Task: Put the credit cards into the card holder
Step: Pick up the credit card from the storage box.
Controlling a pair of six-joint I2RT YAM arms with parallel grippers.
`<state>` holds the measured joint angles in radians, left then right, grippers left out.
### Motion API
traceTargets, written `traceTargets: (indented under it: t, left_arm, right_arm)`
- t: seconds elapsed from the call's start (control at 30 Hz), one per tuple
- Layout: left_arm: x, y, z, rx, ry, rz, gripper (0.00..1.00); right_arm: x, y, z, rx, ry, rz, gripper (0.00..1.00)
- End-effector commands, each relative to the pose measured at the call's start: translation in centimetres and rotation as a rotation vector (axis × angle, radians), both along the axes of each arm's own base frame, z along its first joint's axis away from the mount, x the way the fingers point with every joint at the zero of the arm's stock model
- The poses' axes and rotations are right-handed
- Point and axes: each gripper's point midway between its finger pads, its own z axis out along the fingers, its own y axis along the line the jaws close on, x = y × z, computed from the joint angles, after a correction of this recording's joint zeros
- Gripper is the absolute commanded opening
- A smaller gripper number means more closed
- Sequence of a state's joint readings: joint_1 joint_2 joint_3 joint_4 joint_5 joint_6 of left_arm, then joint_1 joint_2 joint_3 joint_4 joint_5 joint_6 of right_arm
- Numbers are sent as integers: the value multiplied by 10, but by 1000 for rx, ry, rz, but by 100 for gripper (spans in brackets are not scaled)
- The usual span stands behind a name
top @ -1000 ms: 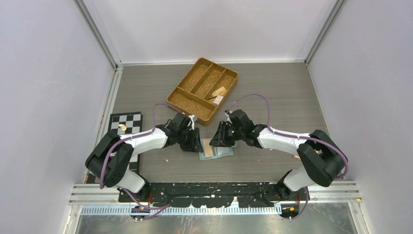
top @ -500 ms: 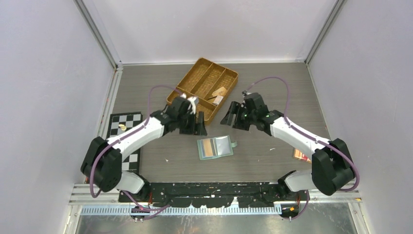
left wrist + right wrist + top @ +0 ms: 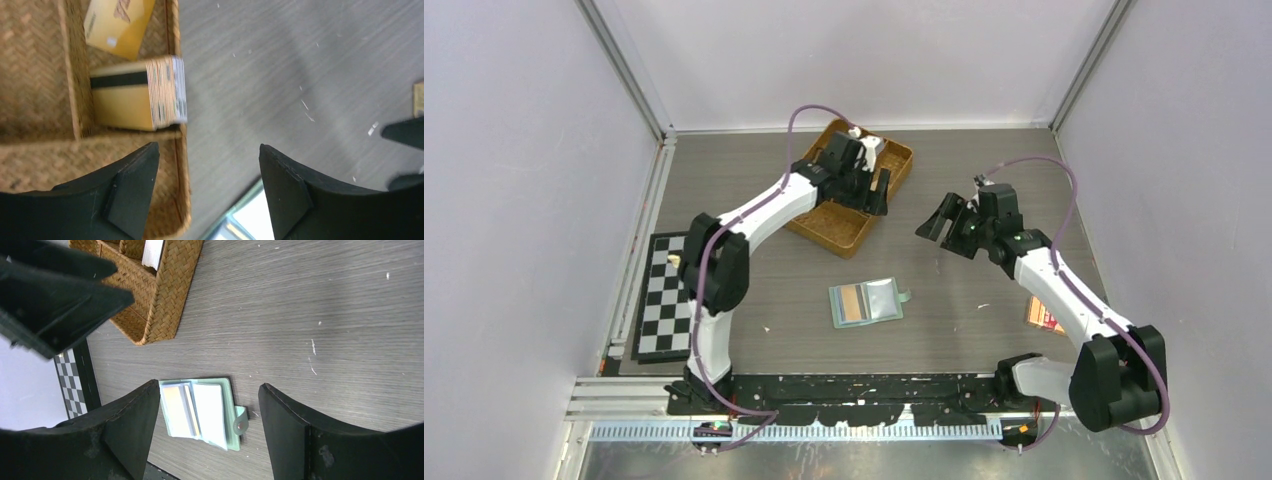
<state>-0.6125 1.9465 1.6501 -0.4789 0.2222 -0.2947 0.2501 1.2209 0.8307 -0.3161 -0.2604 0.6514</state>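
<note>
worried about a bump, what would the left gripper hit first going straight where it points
Probably the outer wall of the woven brown divided tray, beside the gold card stack; the left gripper is open, depth unclear.

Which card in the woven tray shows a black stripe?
The top card of the stack, nearer the left gripper; the loose gold card beyond it shows no stripe.

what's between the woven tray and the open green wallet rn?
Nothing. The top view shows only bare table between the woven tray and the card holder; the right wrist view agrees.
</note>
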Motion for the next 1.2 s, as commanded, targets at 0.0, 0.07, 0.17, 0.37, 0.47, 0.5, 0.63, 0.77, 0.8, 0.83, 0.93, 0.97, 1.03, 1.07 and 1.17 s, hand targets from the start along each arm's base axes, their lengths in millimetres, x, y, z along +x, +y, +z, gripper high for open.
traceTargets:
  t: [0.0, 0.07, 0.17, 0.37, 0.47, 0.5, 0.63, 0.77, 0.8, 0.83, 0.93, 0.97, 1.03, 1.07, 1.17]
  left_arm:
    - [27, -3, -6, 82, -47, -40, 77]
    - [35, -5, -24, 117, -29, -45, 78]
    - [43, -5, -33, 149, -46, -49, 78]
    - [51, -3, -51, 189, -71, -67, 79]
    - [50, -6, -60, 195, -55, -90, 79]
    - [48, -8, -62, 194, -48, -102, 79]
    - [41, -17, -62, 192, -56, -157, 79]
    - [36, -24, -54, 196, -87, -182, 79]
    - [35, -25, -52, 195, -95, -184, 79]
    - [34, -26, -49, 192, -102, -185, 79]
    - [31, -28, -40, 179, -128, -190, 79]
    - [30, -29, -38, 173, -135, -195, 79]
    - [29, -30, -33, 165, -149, -198, 79]
    - [28, -31, -31, 161, -154, -200, 79]
    - [27, -32, -28, 155, -159, -204, 79]
  right_arm:
    - [-8, -6, 5, 24, -25, 24, 77]
    - [-10, -8, 3, 32, -21, 22, 77]
    - [-12, -8, 3, 41, -18, 34, 77]
    - [-11, -7, -4, 53, 3, 52, 77]
    - [-10, -5, -7, 66, 12, 59, 77]
    - [-11, -4, -8, 69, 15, 60, 77]
    - [-11, -2, -10, 82, 19, 64, 77]
    - [-11, 1, -11, 97, 28, 72, 77]
    - [-11, 1, -11, 100, 30, 74, 77]
    - [-11, 2, -12, 103, 32, 76, 77]
    - [-11, 3, -11, 111, 35, 80, 77]
    - [-11, 3, -12, 113, 38, 81, 77]
    - [-12, 4, -13, 117, 42, 83, 77]
    - [-12, 4, -13, 118, 44, 85, 77]
    - [-13, 6, -14, 132, 49, 86, 77]
